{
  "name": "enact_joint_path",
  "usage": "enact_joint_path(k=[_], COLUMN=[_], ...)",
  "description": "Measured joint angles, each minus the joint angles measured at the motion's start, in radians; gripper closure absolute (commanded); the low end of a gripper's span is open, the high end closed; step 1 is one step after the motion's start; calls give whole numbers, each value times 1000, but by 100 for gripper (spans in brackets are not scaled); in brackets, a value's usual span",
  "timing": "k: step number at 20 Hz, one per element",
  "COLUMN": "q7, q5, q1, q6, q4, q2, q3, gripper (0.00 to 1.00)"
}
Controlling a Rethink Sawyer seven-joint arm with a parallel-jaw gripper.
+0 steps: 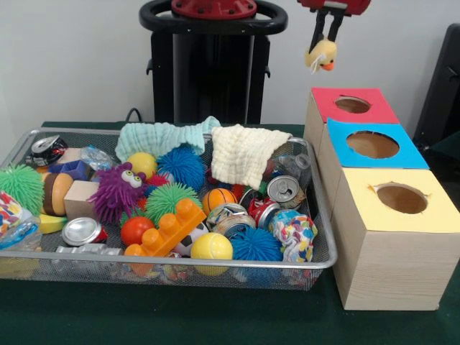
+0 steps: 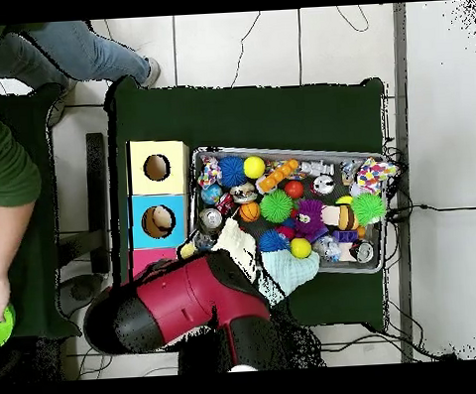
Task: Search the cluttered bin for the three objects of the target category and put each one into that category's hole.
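1. One small yellow duck toy [image 1: 321,54] hangs pinched in the gripper [image 1: 325,36], whose fingers are closed on its top; it is raised in the air above the red-topped box [image 1: 352,105], clear of everything
2. It looks soft, plush-like and light, so it should squash a little under the grip and drop freely; taking it by the upper body seems right
3. The red box's round hole [image 1: 352,105] lies just below and slightly to one side of the duck; the blue-topped box [image 1: 372,144] and yellow-topped box [image 1: 401,198] stand in a row beside it
4. The wire-mesh bin [image 1: 323,237] sits next to the boxes on the green tabletop [image 1: 215,316], full of spiky balls, cans, blocks and two cloths
5. Overhead, the red arm [image 2: 188,302] covers the gripper, and a person's sleeve [image 2: 7,162] shows at the edge
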Motion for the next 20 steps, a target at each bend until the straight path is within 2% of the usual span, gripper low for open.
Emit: enact_joint_path(k=[9,20], q7=[81,135], q5=[1,1], q1=[163,271], q6=[-11,-90], q4=[-65,-112], q2=[113,208], q3=[-131,-272], gripper=[100,100])
